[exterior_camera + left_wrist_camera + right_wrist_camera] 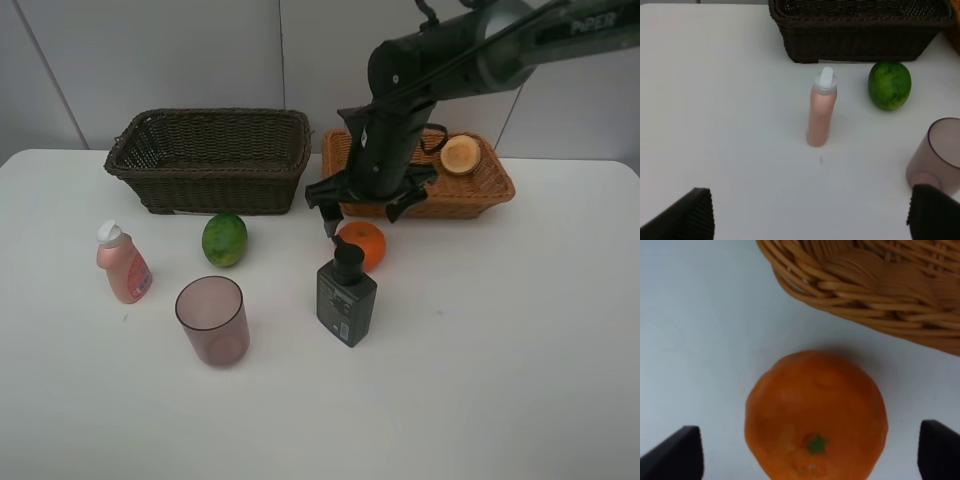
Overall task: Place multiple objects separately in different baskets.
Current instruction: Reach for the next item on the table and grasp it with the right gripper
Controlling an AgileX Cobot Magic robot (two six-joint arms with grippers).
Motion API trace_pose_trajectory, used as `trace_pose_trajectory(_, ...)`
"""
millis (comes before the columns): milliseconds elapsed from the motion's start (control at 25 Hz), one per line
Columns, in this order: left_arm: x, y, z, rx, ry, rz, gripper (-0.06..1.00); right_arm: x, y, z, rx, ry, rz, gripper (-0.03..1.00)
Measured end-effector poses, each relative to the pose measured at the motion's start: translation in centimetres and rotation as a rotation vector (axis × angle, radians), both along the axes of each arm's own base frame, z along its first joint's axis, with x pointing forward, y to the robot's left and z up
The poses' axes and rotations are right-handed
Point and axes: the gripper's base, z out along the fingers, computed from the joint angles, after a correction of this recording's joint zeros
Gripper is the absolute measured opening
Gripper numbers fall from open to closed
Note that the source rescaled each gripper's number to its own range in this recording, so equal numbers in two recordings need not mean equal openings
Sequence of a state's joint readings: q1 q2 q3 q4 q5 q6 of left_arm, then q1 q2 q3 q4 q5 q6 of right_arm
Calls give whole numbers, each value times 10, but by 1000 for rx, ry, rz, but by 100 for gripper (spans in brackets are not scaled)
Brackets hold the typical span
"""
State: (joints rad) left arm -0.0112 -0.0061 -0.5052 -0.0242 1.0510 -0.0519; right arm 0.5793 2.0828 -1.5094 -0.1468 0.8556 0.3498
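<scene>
Right gripper point(362, 212) hangs w/ jaws spread wide just above the orange point(362, 243), nothing pinched. Wrist view shows the orange between the two fingertips, resting on the table point(520, 350) just in front of the tan basket point(495, 185). Left gripper point(810, 215) is likewise spread & empty, facing the pink bottle point(821, 107); it's out of the high view. Progress, as I read it: early. Only 1 item is in a basket, the peach-like fruit point(461, 154), which lies in the tan basket. Dark basket point(210, 160) shows nothing inside, as far as visible. Not yet sorted, all on the table: orange, green fruit point(225, 239), pink bottle, mauve cup point(212, 320) & dark pump bottle point(346, 296), which stands just in front of the orange. Orange looks like the next pick, prob. for the tan basket w/ the other fruit. Bottles & cup would then go to the dark one, but that sorting rule is my guess.
</scene>
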Motion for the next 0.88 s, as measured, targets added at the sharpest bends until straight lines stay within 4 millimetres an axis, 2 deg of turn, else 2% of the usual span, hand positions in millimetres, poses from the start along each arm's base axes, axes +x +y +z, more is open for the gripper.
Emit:
trace_pose_trajectory(240,0,0,0,0,0,0,100,2,0,-10,-18,7,6,94)
trace_pose_trajectory(520,0,0,0,0,0,0,100,5,2,-11,1,-19,11,94)
trace_pose_trajectory(760,0,0,0,0,0,0,100,6,3,-29,-24,10,18,94)
trace_pose_trajectory(880,0,0,0,0,0,0,100,7,2,-32,-36,5,27,94)
